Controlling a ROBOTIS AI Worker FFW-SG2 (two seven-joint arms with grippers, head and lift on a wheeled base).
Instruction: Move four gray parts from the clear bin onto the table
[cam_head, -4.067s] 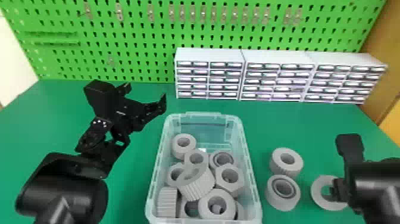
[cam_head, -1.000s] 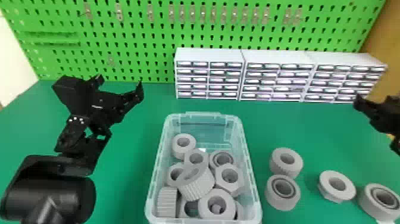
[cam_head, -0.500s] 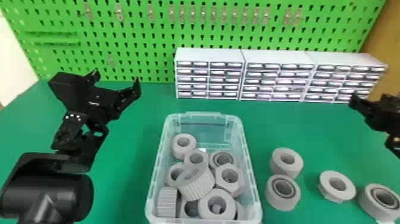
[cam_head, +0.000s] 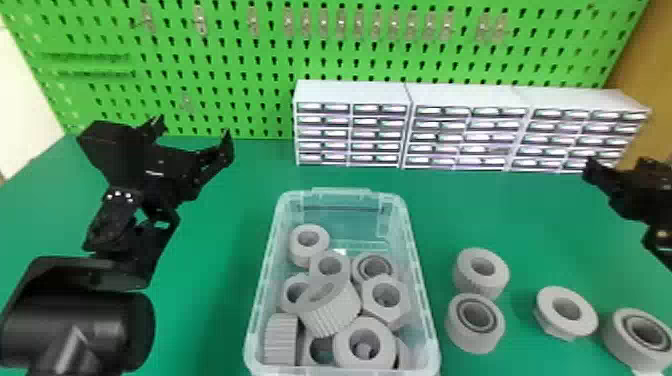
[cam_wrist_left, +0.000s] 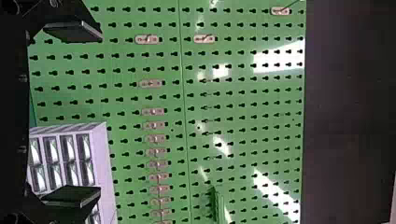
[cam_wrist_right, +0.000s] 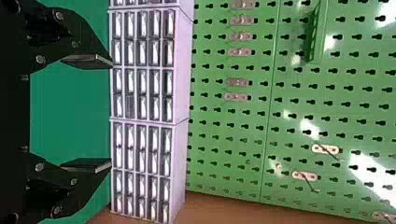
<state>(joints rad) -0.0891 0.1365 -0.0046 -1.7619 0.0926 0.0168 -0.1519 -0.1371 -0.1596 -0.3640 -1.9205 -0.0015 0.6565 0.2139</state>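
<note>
My left gripper (cam_head: 192, 129) is raised left of the clear bin (cam_head: 261, 283) in the head view; the left wrist view has my left gripper (cam_wrist_left: 99, 114) open and holding nothing. At the right edge, above the table, is my right gripper (cam_head: 592, 167). In the right wrist view my right gripper (cam_wrist_right: 112, 114) stands open and empty. Several gray parts (cam_head: 372, 345) lie piled in the bin. On the table to its right are a ribbed gray part (cam_head: 481, 274), a ringed gray part (cam_head: 475, 325), a flanged gray part (cam_head: 566, 312) and another ringed part (cam_head: 637, 337).
White drawer cabinets (cam_head: 350, 92) line the back of the green table (cam_head: 240, 185), against a green pegboard (cam_head: 240, 65). The bin's walls rise around the pile between the two arms.
My right gripper has moved away from the flanged part, up and back to the right edge, its fingers now off that part. My left arm has shifted further left, away from the bin.
</note>
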